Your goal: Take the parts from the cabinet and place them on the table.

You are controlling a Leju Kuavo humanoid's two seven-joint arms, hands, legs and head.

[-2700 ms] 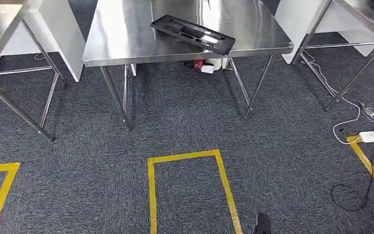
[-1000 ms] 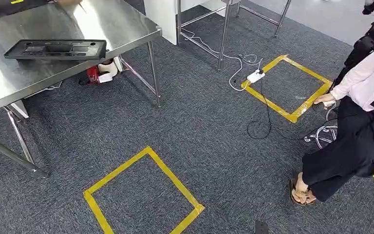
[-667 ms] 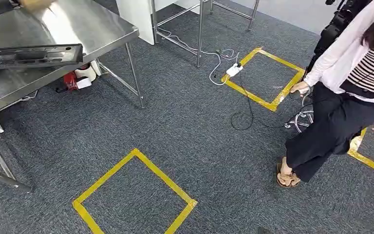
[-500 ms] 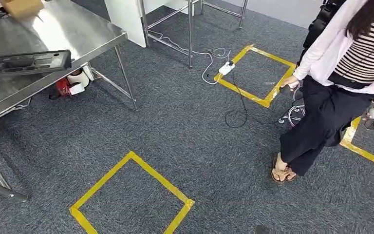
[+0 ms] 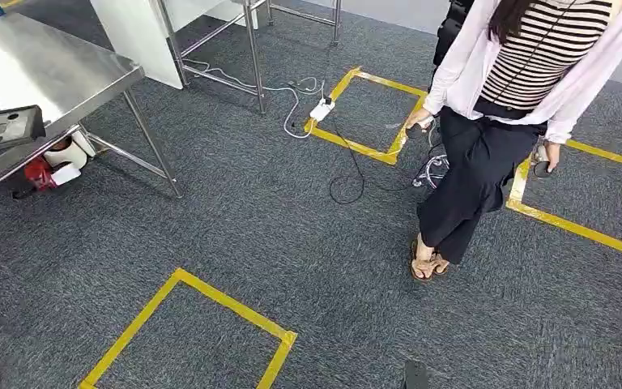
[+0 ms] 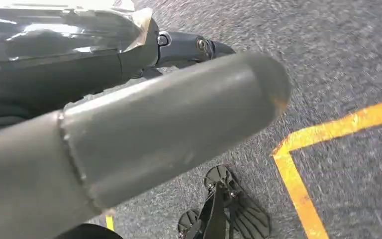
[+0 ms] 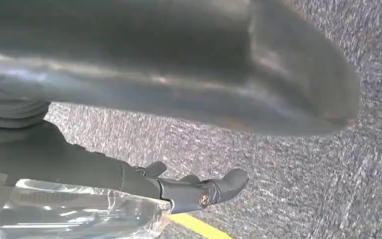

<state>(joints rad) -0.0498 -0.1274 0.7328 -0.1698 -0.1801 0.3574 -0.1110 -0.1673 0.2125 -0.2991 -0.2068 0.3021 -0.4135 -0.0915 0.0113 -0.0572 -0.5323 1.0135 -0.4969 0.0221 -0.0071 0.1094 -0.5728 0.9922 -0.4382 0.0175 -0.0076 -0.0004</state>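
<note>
A black moulded plastic part (image 5: 0,128) lies on the steel table (image 5: 44,69) at the far left of the head view, cut off by the picture's edge. My left hand (image 6: 169,114) hangs over the carpet, with the thick grey thumb and dark fingers stretched out and nothing in them. In the right wrist view my right hand (image 7: 179,99) hangs the same way, fingers straight and holding nothing. The cabinet cannot be seen.
A person (image 5: 494,121) in a striped top sits at the right on a wheeled stool. A white power strip (image 5: 321,109) and cables lie beside a yellow tape square (image 5: 364,113). Another tape square (image 5: 190,332) lies near me. Red and white items (image 5: 53,166) sit under the table.
The camera has swung to the right: the table and the black part slid to the left edge, and the person came into view and now sits nearer the middle.
</note>
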